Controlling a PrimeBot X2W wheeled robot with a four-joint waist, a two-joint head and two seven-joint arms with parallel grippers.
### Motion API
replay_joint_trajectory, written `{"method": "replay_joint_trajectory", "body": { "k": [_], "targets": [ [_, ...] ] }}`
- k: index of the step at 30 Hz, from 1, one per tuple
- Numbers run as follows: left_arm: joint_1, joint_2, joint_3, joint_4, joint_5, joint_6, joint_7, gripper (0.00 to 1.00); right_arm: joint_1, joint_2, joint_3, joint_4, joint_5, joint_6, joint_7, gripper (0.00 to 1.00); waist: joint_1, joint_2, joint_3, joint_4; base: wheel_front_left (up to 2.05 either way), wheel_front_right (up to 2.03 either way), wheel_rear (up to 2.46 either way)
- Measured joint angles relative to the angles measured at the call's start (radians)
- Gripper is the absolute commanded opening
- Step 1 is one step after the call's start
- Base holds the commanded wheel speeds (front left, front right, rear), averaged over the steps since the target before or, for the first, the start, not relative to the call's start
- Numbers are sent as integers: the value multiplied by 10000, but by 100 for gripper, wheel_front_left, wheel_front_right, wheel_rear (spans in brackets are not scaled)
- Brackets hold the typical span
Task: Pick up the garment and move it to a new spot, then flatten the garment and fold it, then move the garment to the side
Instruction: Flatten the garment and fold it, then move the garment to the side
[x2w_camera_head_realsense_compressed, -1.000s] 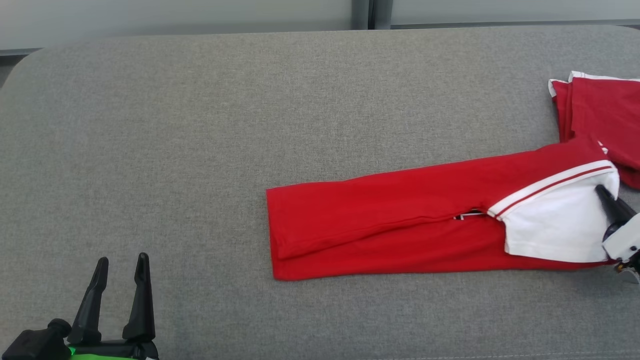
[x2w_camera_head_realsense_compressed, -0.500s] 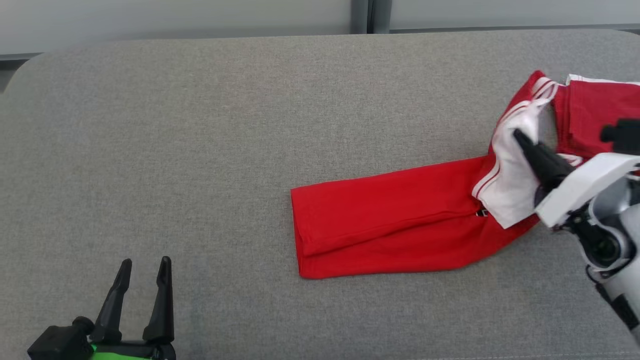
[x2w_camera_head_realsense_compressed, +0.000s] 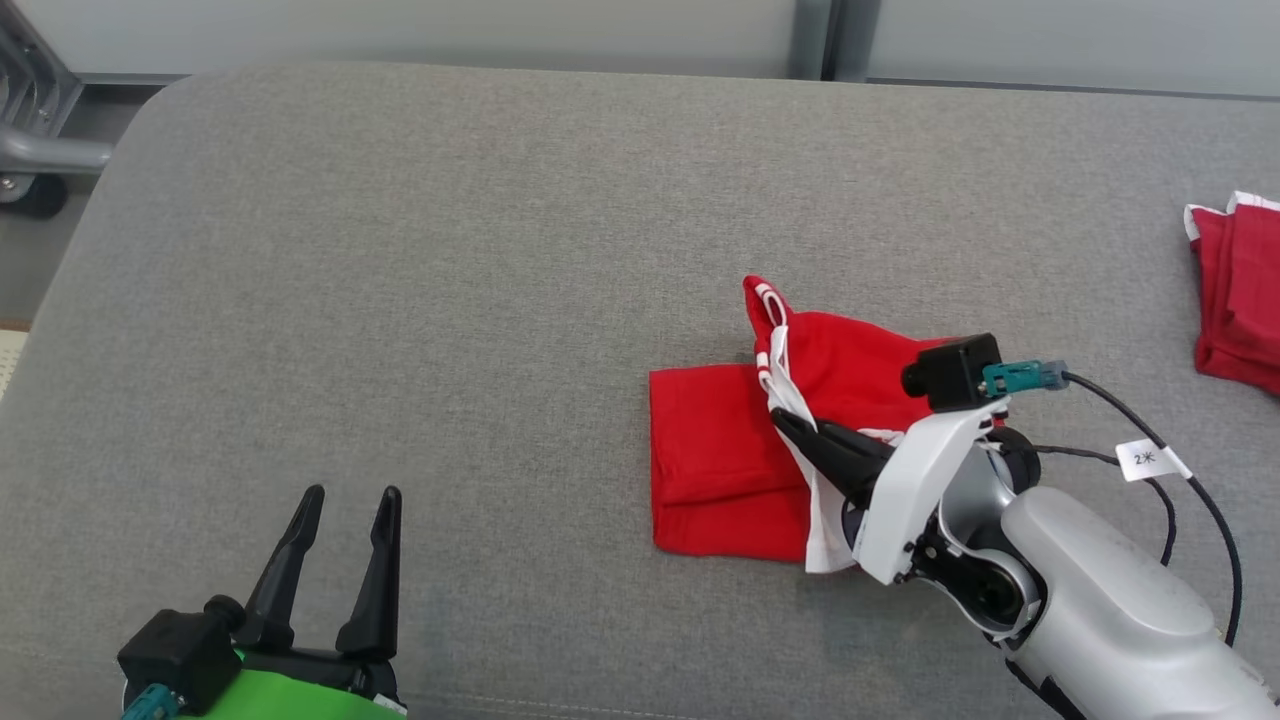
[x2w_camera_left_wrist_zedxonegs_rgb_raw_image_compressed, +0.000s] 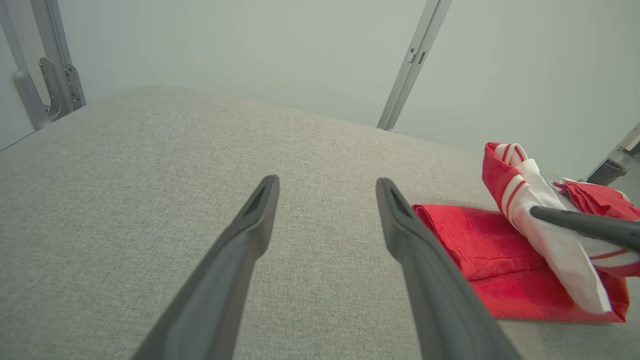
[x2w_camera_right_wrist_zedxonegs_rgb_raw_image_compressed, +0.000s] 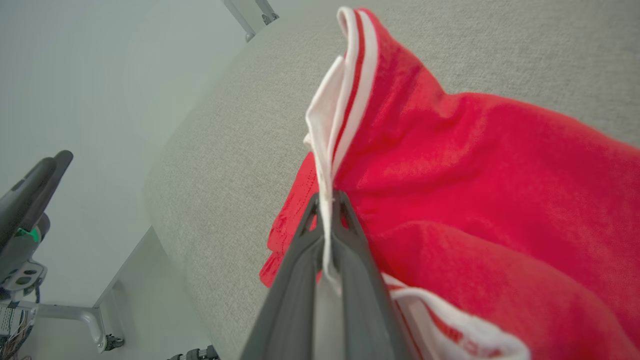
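The garment (x2w_camera_head_realsense_compressed: 705, 450) lies centre right of frame, part-folded. The right gripper (x2w_camera_head_realsense_compressed: 788, 422) is clamped on its white trim (x2w_camera_right_wrist_zedxonegs_rgb_raw_image_compressed: 325, 150). The left gripper (x2w_camera_head_realsense_compressed: 352, 495), lower left, stands apart. The pinch appears thin, so slippage would collapse the fold.

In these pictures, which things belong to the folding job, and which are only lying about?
In the job: red and white garment; right gripper, shut on its white edge; grey padded table.
Lying about: folded red garment at the far right; metal frame; left gripper, open and idle.
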Motion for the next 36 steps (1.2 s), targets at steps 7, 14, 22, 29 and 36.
{"method": "replay_joint_trajectory", "body": {
  "k": [7,14,22,29,36],
  "targets": [
    [1,4,267,192,-2,2,0,100,-32,504,364,508,-234,0,121,0,0,0,56,458,0,0,0],
    [0,2,339,261,-4,0,0,100,-341,786,621,813,-493,0,123,100,0,0,65,329,0,0,0],
    [1,50,583,408,-19,0,0,100,-614,838,805,-251,-575,2,-211,100,0,0,-34,-57,0,0,0],
    [3,33,627,368,-98,0,0,100,-530,-562,-454,-382,-518,-336,-543,100,0,0,-85,-476,0,0,0],
    [0,-12,420,259,-111,-75,0,100,529,-1285,-1438,466,268,-736,-685,100,0,0,92,-679,0,0,0]
  ]
}}
